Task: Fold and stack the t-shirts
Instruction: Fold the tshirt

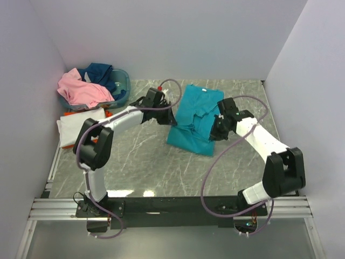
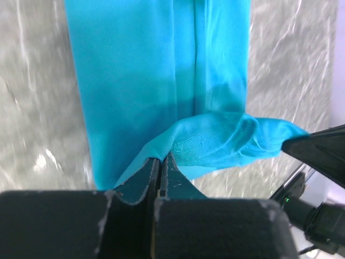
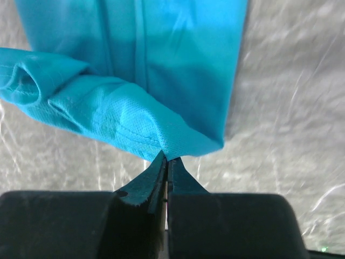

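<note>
Records teal t-shirt [image 1: 193,110] lying centre right on marble table [image 1: 140,162], its left edge pinched in closed left gripper [image 1: 170,117] and a lifted fold at its right edge pinched in closed right gripper [image 1: 214,133]. Notes pink t-shirt [image 1: 82,89] and navy t-shirt [image 1: 100,70] in basket [image 1: 123,82] at upper left, white t-shirt [image 1: 80,125] just below.

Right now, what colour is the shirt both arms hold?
The t-shirt is teal; the left wrist view shows it best.

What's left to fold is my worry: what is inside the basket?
A pink t-shirt and a navy t-shirt fill the basket; anything beneath them is covered.
</note>
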`<state>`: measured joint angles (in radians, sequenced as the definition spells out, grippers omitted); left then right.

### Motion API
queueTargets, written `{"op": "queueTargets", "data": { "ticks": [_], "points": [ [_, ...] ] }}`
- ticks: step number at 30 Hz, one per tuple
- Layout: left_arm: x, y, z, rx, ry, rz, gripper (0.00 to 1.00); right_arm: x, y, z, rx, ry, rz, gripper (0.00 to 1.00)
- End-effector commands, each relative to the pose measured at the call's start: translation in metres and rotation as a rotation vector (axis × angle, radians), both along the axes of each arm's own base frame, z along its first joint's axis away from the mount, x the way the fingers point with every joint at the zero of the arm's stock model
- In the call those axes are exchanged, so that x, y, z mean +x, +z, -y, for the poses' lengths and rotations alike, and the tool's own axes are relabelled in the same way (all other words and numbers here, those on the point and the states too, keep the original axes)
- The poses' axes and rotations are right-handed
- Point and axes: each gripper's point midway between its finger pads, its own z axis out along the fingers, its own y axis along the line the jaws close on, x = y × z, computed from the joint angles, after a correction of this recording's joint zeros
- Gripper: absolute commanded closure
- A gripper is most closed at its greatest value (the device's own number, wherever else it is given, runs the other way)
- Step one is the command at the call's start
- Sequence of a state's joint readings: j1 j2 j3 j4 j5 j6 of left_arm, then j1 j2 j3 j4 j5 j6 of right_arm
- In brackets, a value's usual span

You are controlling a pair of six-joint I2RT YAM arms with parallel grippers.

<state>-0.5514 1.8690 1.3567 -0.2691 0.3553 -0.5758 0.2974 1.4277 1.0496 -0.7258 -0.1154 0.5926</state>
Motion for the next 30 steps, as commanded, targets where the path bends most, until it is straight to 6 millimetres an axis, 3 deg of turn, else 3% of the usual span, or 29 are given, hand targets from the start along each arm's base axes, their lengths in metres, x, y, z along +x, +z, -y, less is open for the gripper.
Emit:
{"op": "queueTargets", "data": {
  "ticks": [1, 7, 10, 18, 26, 28, 29, 30],
  "points": [
    [0.041, 0.024, 0.012, -0.075, -0.029, 0.074, 1.0, 0.039, 0.016, 0.009, -0.03, 0.016, 0.089, 1.0],
    [0.083, 0.019, 0.016, -0.083, -0.017, 0.073, 1.0, 0.08, 0.012, 0.021, -0.048, 0.009, 0.096, 1.0],
    [0.095, 0.011, 0.019, -0.108, -0.027, 0.055, 1.0, 0.095, 0.004, 0.027, -0.064, 0.009, 0.079, 1.0],
    [0.116, 0.016, 0.034, -0.176, -0.067, 0.07, 1.0, 0.118, -0.006, 0.035, -0.065, 0.004, 0.061, 1.0],
    [0.129, -0.004, 0.032, -0.142, -0.035, 0.054, 1.0, 0.136, -0.016, 0.038, -0.06, 0.001, 0.047, 1.0],
    [0.137, -0.012, 0.026, -0.124, 0.009, 0.053, 0.93, 0.141, -0.017, 0.038, -0.06, -0.002, 0.053, 1.0],
    [0.142, -0.014, 0.025, -0.123, 0.028, 0.054, 0.76, 0.144, -0.022, 0.038, -0.058, -0.001, 0.044, 0.99],
    [0.149, -0.013, 0.022, -0.119, 0.053, 0.064, 0.66, 0.15, -0.021, 0.039, -0.052, -0.003, 0.052, 0.91]
  ]
}}
